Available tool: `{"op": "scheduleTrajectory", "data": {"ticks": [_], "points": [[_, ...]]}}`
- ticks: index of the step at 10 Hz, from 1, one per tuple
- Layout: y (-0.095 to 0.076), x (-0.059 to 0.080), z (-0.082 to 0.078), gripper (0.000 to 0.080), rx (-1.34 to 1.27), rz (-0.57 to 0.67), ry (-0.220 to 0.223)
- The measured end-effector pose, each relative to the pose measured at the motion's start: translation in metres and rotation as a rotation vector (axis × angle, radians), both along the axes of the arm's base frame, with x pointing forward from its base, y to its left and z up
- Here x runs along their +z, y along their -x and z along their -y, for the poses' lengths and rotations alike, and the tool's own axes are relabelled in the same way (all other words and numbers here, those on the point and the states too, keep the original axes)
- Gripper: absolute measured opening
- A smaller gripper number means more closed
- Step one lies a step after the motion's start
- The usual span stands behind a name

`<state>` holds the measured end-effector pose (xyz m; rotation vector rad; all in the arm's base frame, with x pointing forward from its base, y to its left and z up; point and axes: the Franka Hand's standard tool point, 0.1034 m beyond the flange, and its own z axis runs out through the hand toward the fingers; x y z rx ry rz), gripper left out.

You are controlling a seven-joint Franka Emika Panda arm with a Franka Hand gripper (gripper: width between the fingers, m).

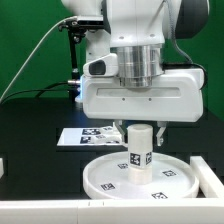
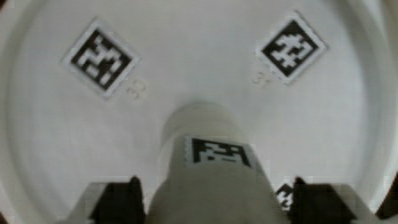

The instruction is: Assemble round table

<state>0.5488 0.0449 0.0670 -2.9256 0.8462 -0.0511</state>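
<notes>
The large rimmed round disc (image 1: 100,181) lies flat on the black table at the front. The short cylindrical post (image 1: 138,150) stands upright on its middle, with square tags on its side. My gripper (image 1: 138,128) comes straight down over the post's top, one finger on each side, and looks shut on it. In the wrist view the post (image 2: 217,150) fills the space between the two dark fingers (image 2: 125,198), the gripper (image 2: 215,197) is around its top, and the disc (image 2: 196,60) with two tags lies below. The cross-shaped foot is out of view.
The marker board (image 1: 82,135) lies on the table behind the disc, to the exterior view's left. A white object (image 1: 208,176) sits at the exterior view's right edge. A green backdrop and a black frame with cables stand behind.
</notes>
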Motion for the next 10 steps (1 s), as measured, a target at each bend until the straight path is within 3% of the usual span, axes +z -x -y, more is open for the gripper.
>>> {"op": "scheduleTrajectory", "data": {"ticks": [3,6,7,10], "points": [[-0.005,0.000,0.001,0.0405,-0.226,0.008,-0.051],[-0.005,0.000,-0.001,0.0404,-0.228,0.009,-0.050],[-0.005,0.003,-0.003,0.0574,-0.138,0.021,-0.037],[-0.010,0.013,0.006,0.0636,0.178,0.053,-0.003]]}}
